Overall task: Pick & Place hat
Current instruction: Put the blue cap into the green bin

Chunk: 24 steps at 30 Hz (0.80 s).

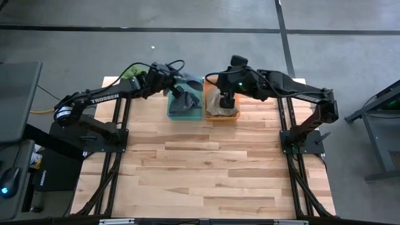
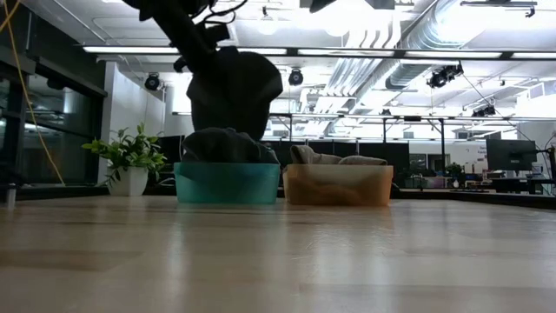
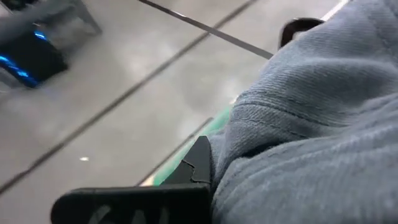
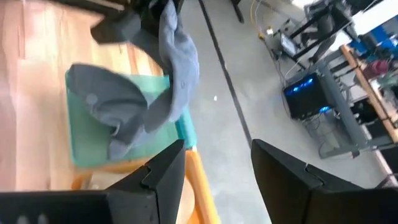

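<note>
The left gripper (image 1: pixel 177 91) has its jaws clamped on a grey hat (image 2: pixel 234 91), which hangs long-axis down above the green bin (image 2: pixel 227 183); a second grey hat (image 4: pixel 102 102) lies in that bin. The right gripper (image 4: pixel 217 168), jaws open and empty, hovers over the one orange bin (image 2: pixel 337 185), which holds tan cloth.

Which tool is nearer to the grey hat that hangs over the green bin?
The left. The left tool is shut on the grey hat, holding it above the green bin. The right tool is open, over the orange bin beside it.
</note>
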### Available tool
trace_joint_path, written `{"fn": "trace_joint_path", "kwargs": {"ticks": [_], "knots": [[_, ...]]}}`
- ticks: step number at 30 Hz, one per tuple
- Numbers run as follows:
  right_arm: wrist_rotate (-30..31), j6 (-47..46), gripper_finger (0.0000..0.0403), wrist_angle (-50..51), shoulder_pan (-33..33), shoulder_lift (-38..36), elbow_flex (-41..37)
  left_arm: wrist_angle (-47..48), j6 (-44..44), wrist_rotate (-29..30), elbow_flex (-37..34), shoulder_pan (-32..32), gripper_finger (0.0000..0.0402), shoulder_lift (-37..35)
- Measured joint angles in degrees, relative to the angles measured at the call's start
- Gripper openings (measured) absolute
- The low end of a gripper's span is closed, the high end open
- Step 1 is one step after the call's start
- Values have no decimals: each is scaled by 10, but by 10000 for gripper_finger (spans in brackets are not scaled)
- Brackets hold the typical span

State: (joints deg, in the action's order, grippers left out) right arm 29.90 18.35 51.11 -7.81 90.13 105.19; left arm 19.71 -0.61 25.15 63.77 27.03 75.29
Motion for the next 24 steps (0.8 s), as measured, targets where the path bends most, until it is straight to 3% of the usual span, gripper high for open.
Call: {"fn": "trace_joint_path", "kwargs": {"ticks": [17, 24], "knots": [[-6, -19, 179, 31, 0, -6, 0, 1, -44, -279, 0, 135, 0, 5], [-9, -19, 179, 30, 0, -6, 0, -8, -40, -324, 1, 158, 0, 52]]}}
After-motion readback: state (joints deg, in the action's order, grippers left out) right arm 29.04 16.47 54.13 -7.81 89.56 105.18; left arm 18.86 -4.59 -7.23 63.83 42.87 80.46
